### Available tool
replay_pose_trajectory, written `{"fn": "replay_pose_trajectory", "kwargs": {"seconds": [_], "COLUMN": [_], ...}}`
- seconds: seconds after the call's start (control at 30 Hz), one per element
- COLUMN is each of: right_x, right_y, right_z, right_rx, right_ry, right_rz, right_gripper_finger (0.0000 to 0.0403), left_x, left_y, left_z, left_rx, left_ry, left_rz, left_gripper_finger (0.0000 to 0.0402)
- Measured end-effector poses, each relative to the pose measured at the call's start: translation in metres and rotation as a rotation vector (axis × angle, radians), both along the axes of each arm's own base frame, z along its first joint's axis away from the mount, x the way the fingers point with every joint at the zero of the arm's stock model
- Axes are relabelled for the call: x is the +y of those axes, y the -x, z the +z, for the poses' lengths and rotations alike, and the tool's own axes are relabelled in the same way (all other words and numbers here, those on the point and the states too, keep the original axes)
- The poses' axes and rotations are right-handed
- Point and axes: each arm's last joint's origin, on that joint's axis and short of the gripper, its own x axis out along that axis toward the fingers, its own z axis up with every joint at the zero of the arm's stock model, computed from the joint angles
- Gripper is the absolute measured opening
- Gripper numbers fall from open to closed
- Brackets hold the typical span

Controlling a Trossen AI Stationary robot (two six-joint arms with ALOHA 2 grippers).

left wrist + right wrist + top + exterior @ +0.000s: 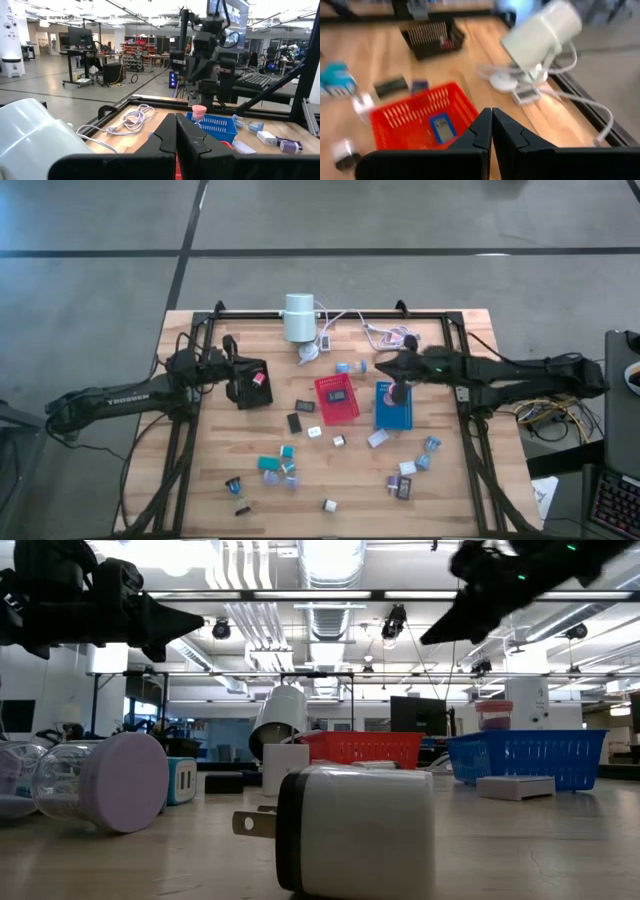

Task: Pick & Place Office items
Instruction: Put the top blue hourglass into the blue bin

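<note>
The office items lie scattered on the wooden table: teal blocks (pixel 270 463), black pieces (pixel 295 422), white blocks (pixel 378 438), and one piece in the red tray (pixel 337 398). In the low view a white plug block (pixel 355 830) and a clear tube with a lilac disc end (pixel 120 780) lie close by. My left gripper (pixel 243 377) (pixel 175 135) is shut and level at the black tray (pixel 255 390), which holds a pink piece. My right gripper (pixel 398 392) (pixel 491 130) is shut and slants down above the blue tray (pixel 393 412). Nothing shows between either gripper's fingers.
A white cylinder (pixel 298 317) with white cables (pixel 375 332) stands at the far edge. A black frame rail (pixel 330 313) runs around the table. More small pieces lie near the front right (pixel 405 480) and front left (pixel 238 485).
</note>
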Motion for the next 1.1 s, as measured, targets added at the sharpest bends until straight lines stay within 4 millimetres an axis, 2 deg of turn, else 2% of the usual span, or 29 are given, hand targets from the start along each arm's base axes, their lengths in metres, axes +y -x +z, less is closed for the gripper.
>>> {"fn": "replay_pose_trajectory", "kwargs": {"seconds": [0.17, 0.27, 0.37, 0.47, 0.63, 0.77, 0.87, 1.0, 1.1], "right_x": [-0.01, -0.015, -0.023, -0.031, -0.044, -0.056, -0.069, -0.091, -0.107], "right_y": [-0.031, -0.049, -0.068, -0.089, -0.119, -0.134, -0.143, -0.147, -0.148], "right_z": [0.022, 0.025, 0.029, 0.033, 0.032, 0.02, 0.005, -0.015, -0.029], "right_rx": [0.291, 0.471, 0.571, 0.648, 0.838, 0.987, 1.017, 1.023, 0.999], "right_ry": [0.075, 0.092, 0.079, 0.032, 0.022, 0.016, -0.003, -0.067, -0.153], "right_rz": [0.067, 0.114, 0.128, 0.185, 0.25, 0.35, 0.351, 0.354, 0.353], "right_gripper_finger": [0.0008, 0.0009, 0.0018, 0.0048, 0.0128, 0.0195, 0.0236, 0.0273, 0.0286], "left_x": [0.0, 0.0, 0.0, 0.0, 0.0, 0.0, 0.0, 0.0, 0.0], "left_y": [0.0, 0.0, 0.0, 0.0, 0.0, 0.0, 0.0, 0.0, 0.0], "left_z": [0.0, 0.0, 0.0, 0.0, 0.0, 0.0, 0.0, -0.001, -0.002], "left_rx": [0.002, 0.006, 0.01, 0.014, 0.016, 0.017, 0.018, 0.029, 0.039], "left_ry": [-0.012, -0.031, -0.054, -0.075, -0.087, -0.093, -0.092, -0.087, -0.083], "left_rz": [0.001, 0.003, 0.005, 0.007, 0.008, 0.009, 0.009, 0.008, 0.008], "left_gripper_finger": [0.0003, 0.0003, 0.0003, 0.0003, 0.0003, 0.0003, 0.0003, 0.0003, 0.0003]}}
